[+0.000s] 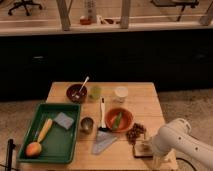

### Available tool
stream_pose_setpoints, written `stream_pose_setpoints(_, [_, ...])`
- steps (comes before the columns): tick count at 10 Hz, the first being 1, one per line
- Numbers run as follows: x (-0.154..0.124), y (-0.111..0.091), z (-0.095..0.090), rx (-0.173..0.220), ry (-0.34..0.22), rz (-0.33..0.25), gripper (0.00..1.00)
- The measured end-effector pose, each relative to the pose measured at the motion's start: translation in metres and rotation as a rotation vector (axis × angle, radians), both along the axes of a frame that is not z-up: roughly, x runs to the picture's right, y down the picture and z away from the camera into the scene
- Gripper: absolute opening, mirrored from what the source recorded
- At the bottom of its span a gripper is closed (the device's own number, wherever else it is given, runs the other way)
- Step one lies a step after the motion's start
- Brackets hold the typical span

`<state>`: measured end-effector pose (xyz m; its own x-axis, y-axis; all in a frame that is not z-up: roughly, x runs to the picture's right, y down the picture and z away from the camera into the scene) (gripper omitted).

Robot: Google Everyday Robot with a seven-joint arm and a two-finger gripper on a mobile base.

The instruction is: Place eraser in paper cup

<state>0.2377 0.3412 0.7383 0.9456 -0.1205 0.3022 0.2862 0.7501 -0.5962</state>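
The eraser [143, 149], a flat tan block with a dark edge, lies on the wooden table [150, 100] near its front right corner. The white paper cup [120, 94] stands upright at the back of the table, right of a translucent green cup [95, 92]. My white arm [175, 140] reaches in from the lower right. My gripper [151, 148] is at the eraser's right side, low over the table, and the arm's body partly hides it. The eraser is far from the paper cup, with an orange bowl between them.
An orange bowl [119, 119] holds something green. Brown clumps [135, 133] lie just behind the eraser. A blue-grey cloth [103, 141], a metal cup [87, 124], a white-handled brush [102, 112] and a dark bowl with a spoon [76, 93] are there. A green tray [30, 125] holds a grey sponge [64, 120] and fruit.
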Motion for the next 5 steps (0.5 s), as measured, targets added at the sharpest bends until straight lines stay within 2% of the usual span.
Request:
stream_pose_setpoints(2, [-0.003, -0.003, 0.004, 0.000, -0.008, -0.006, 0.59])
stream_pose_setpoints(5, [-0.004, -0.018, 0.006, 0.018, -0.005, -0.011, 0.27])
